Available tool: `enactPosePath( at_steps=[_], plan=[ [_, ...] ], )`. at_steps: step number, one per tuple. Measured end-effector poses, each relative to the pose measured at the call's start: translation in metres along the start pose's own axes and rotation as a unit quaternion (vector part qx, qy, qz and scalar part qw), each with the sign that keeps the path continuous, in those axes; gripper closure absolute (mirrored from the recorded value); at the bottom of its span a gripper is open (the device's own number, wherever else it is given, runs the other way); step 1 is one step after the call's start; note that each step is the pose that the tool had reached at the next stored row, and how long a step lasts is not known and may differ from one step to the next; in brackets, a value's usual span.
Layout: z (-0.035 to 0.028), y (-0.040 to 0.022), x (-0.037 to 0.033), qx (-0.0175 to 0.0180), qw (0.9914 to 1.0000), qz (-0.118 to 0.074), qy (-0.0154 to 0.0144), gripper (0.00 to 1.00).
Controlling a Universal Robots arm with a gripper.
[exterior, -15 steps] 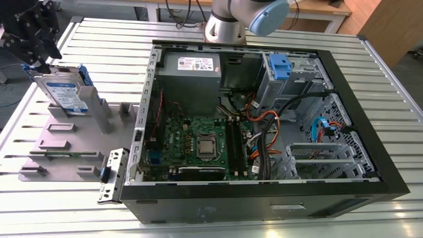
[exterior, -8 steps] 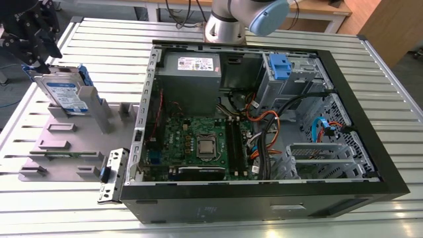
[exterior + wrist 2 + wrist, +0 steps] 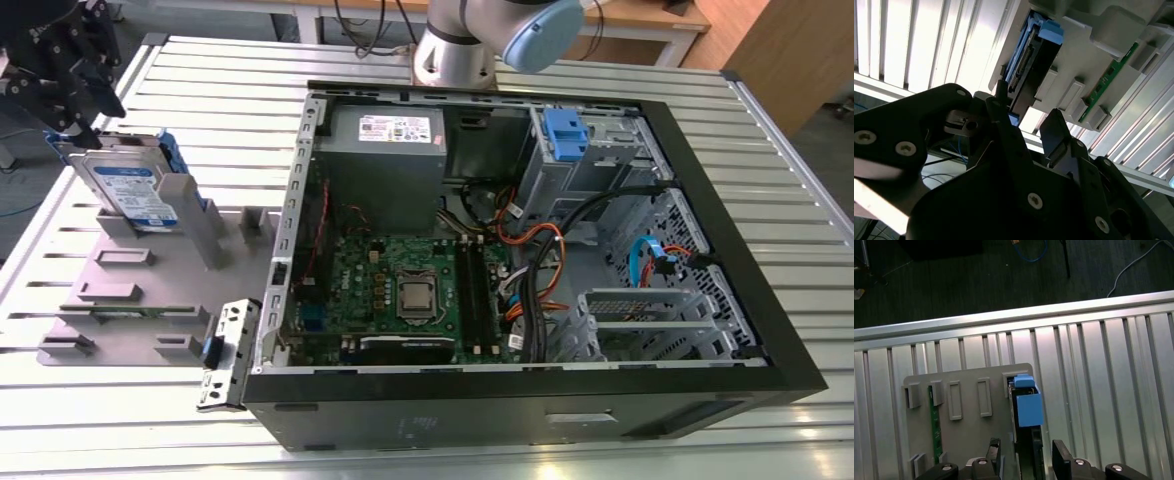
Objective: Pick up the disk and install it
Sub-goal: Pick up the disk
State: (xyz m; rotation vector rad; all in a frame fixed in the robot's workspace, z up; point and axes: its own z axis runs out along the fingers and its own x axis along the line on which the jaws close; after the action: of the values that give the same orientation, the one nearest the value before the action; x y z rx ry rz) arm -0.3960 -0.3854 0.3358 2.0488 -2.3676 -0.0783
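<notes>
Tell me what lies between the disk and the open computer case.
In the exterior view, upright tabs of the grey holder stand between the disk and the computer case.

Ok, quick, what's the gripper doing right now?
Gripper: open, straddling the silver metal hard drive in its blue plastic carrier, not clamped on it.

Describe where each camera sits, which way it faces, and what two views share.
Exterior view: off the arm, looking down at the slatted table, the open computer case and the disk standing in a grey holder; the arm and tool show.
First wrist view: on the wrist, looking past the tool's fingers down onto the disk's edge.
Second wrist view: on the wrist, looking along the tool toward the disk.
Shared: both wrist views show tool, disk, grey holder.
</notes>
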Motion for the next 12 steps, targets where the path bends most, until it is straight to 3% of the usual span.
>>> enactPosePath(
  at_steps=[5, 12],
  plan=[
    [0.0020, -0.0001, 0.0000, 0.0001, 1.00000, 0.000, -0.0001, 0.47],
    [0.0139, -0.0006, 0.0004, 0.0000, 1.00000, 0.000, 0.0000, 0.47]
  ],
)
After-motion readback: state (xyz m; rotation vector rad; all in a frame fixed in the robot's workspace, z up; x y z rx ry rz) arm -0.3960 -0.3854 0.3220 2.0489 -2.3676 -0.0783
